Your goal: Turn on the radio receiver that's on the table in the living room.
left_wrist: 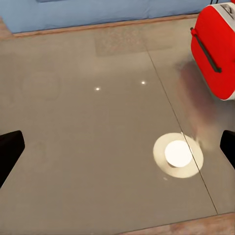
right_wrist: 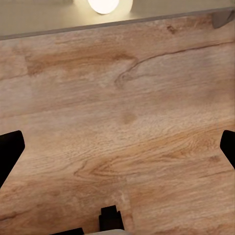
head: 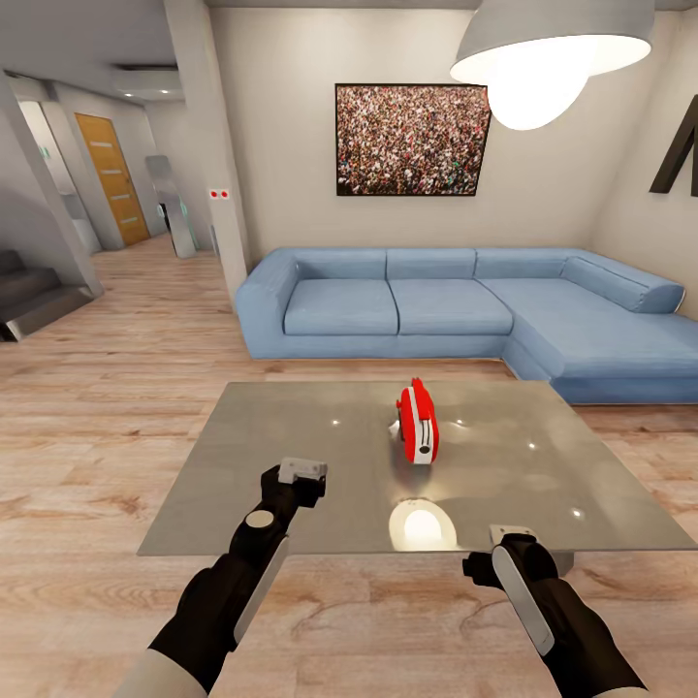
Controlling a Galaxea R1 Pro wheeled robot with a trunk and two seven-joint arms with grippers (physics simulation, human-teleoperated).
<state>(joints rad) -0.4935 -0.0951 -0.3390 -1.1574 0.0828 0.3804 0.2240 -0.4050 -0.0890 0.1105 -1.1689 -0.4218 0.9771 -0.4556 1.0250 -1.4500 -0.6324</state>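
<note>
Both arms reach forward and low from the bottom of the head view, forearms angled inward. The left hand (head: 302,472) hangs over the near part of the grey surface (head: 291,456), nothing held; in the left wrist view its dark fingertips (left_wrist: 11,149) sit at opposite edges, set wide apart. The right hand (head: 512,533) hovers just short of the surface's near edge, above the wood floor (right_wrist: 122,122); its fingertips (right_wrist: 10,152) are likewise far apart and empty.

The radio receiver (head: 419,425) stands near the middle of the surface, beyond both hands and closer to the right one, well apart from either. In the left wrist view the red box (left_wrist: 215,51) is cut off at the frame edge, showing one face with a dark slot. Its controls cannot be made out. A lamp reflection (head: 423,526) glares on the glossy top between the hands. Behind stands a blue corner sofa (head: 465,310).
</note>
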